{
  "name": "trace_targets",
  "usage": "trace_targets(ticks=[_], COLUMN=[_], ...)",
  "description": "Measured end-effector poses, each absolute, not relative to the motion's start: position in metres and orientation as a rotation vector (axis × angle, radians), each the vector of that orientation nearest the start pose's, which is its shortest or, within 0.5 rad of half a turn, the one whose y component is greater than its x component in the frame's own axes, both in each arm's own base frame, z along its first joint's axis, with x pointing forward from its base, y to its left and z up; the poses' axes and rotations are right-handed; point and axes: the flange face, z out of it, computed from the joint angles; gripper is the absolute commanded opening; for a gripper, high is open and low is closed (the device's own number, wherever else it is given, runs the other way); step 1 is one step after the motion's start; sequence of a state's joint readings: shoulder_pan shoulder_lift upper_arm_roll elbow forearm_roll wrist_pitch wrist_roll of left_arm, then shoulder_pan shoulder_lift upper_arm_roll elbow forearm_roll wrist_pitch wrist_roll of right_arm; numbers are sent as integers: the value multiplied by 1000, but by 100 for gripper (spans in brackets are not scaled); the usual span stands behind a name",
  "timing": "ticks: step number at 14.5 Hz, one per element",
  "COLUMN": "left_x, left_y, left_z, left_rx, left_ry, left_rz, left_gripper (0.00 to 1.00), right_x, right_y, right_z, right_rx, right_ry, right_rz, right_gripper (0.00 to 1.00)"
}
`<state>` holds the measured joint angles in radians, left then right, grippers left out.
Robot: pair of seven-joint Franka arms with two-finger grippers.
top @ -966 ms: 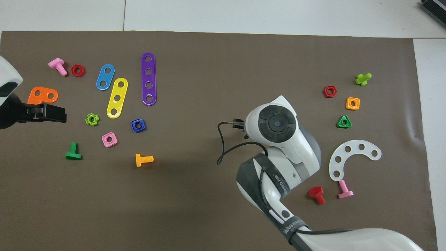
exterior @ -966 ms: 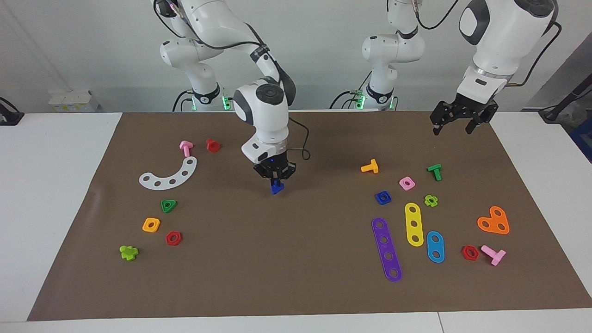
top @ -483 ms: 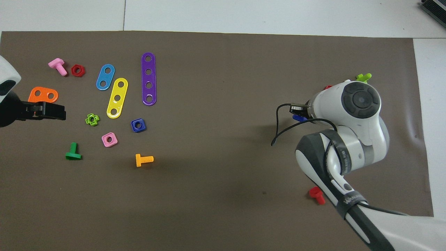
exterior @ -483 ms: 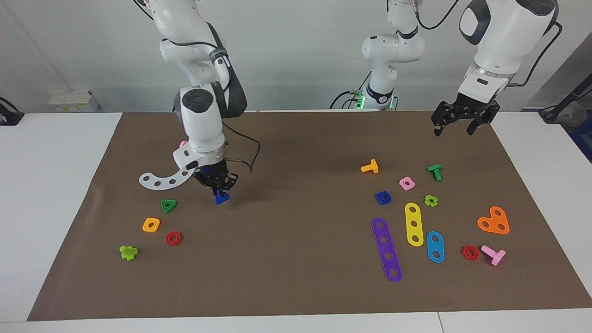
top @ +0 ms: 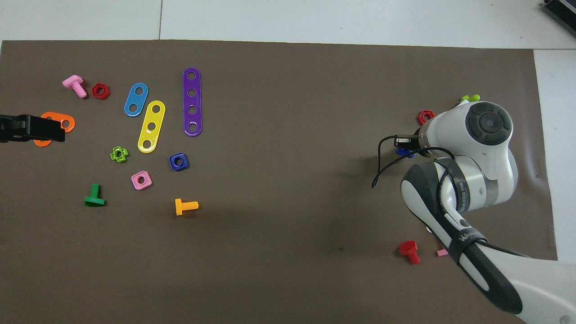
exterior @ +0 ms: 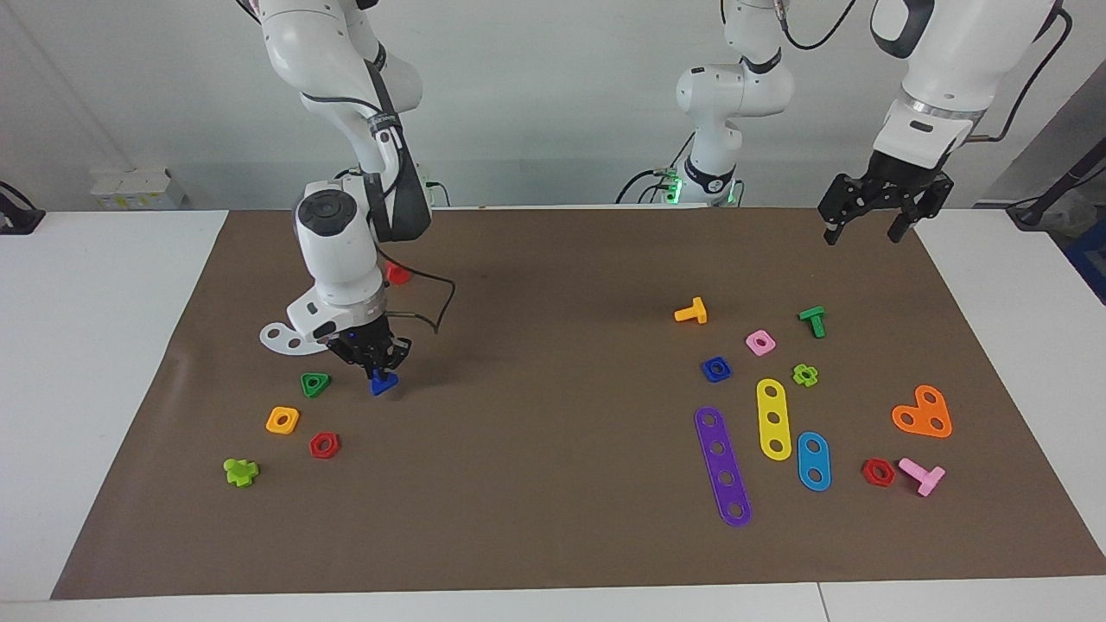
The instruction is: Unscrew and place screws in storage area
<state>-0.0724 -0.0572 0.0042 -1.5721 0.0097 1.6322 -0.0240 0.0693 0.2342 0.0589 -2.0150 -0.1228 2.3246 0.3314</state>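
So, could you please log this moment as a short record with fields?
right gripper: shut on blue screw, low over the mat beside the green triangular nut
left gripper: open, waiting high above the mat's left side by the orange piece
blue square nut: lying on the mat beside the pink square nut

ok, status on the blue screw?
Right tool shut on blue screw, low beside the green nut. Left tool waiting, open. Blue nut on mat. Nothing blocking.
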Motion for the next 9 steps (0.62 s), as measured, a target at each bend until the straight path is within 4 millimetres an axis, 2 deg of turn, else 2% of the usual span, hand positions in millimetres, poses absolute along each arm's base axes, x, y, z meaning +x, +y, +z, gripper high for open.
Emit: trace_targets(ticks=[1,4,5,6,9], left_x=[542,544,545,545,546], left_y=[-36,-36,-36,-36,-36], left_z=[666,662,660,659,651], left_rx=[-3131,-3131,-3132,-3132,-3132], left_ry=[69,69,69,69,68], left_rz=[-193,-182,-177,-173,-152], left_gripper=[100,100,100,100,100], right_x=[594,587,586,586,586], right_y=[70,67,65,63,49], right_z=[340,330,328,327,326], right_rx=[-3195,-3201,-3202,-3204,-3210], right_ry=[192,194,189,164,113], right_rz=[-131,-94,-87,-84,-72], right_gripper=[0,0,30,51,98])
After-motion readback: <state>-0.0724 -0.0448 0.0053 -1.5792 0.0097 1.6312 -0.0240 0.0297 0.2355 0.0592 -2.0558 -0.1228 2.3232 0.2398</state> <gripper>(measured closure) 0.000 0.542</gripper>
